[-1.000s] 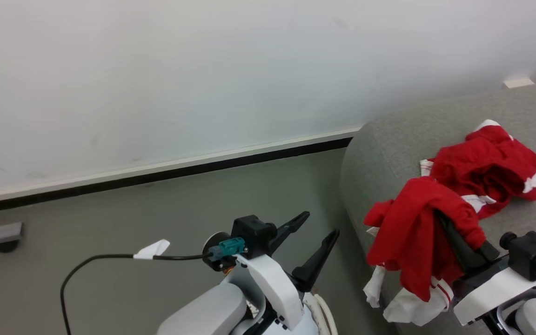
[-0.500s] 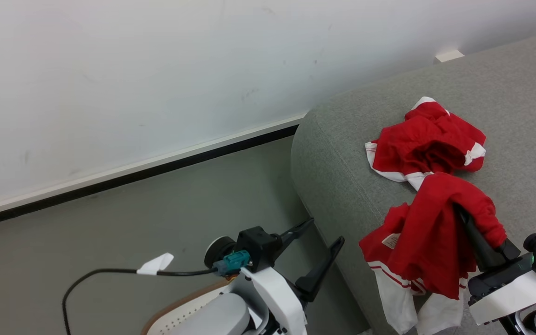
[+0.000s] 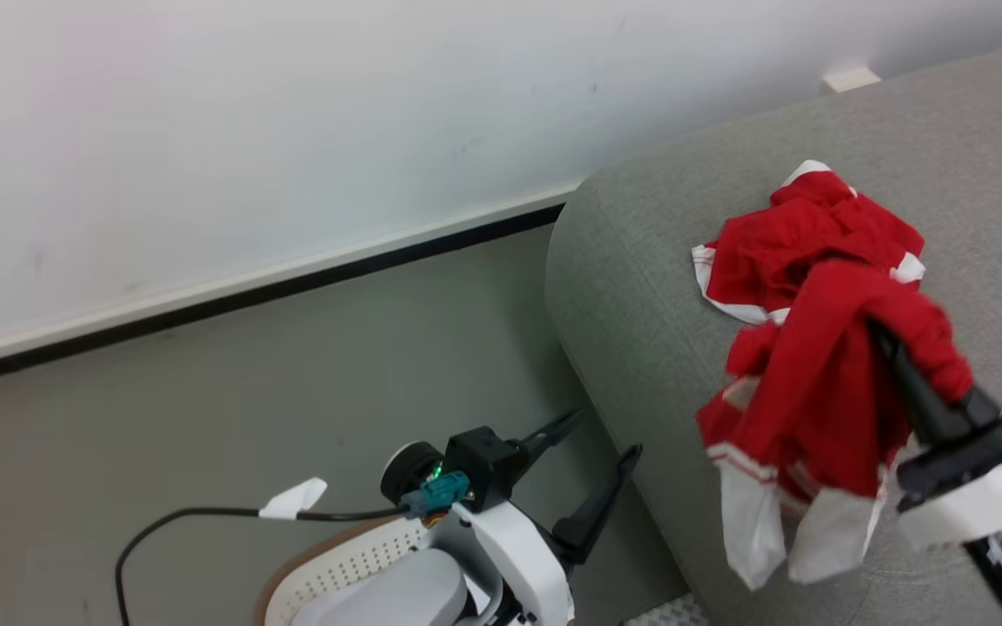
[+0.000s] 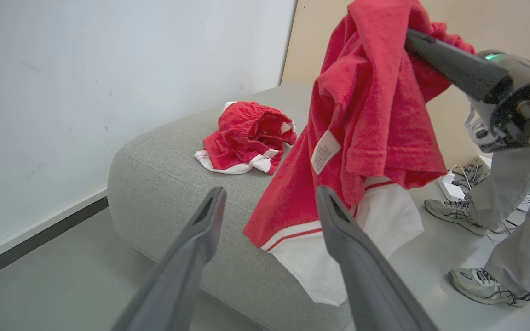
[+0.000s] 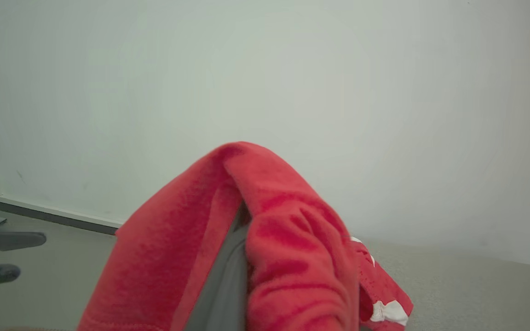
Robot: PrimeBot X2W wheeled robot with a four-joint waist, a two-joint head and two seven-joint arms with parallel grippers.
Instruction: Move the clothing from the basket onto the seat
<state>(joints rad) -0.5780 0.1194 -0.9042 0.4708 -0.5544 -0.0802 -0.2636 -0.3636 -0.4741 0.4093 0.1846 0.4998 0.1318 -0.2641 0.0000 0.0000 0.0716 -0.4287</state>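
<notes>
- Pinched shut on hanging red garment (image 3: 814, 391): right fingers (image 3: 923, 396), at seat (image 3: 640, 287) edge
- Crumpled on seat: second red garment (image 3: 779, 252)
- Spread wide, empty: left fingers (image 3: 597, 504), by basket (image 3: 336, 565)

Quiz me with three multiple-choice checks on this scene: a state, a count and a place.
1. The left gripper is: A open and empty; B shut and empty; C shut on cloth.
2. Red garments in view: A one; B two; C three.
3. The loose garment lies: A on the sofa; B in the left gripper; C over the right gripper.

Answers:
1 A: its fingers stand apart with nothing between them.
2 B: there is the loose garment, plus the hanging garment pinched by the right gripper.
3 A: it rests crumpled on the sofa top, apart from both grippers.
</notes>
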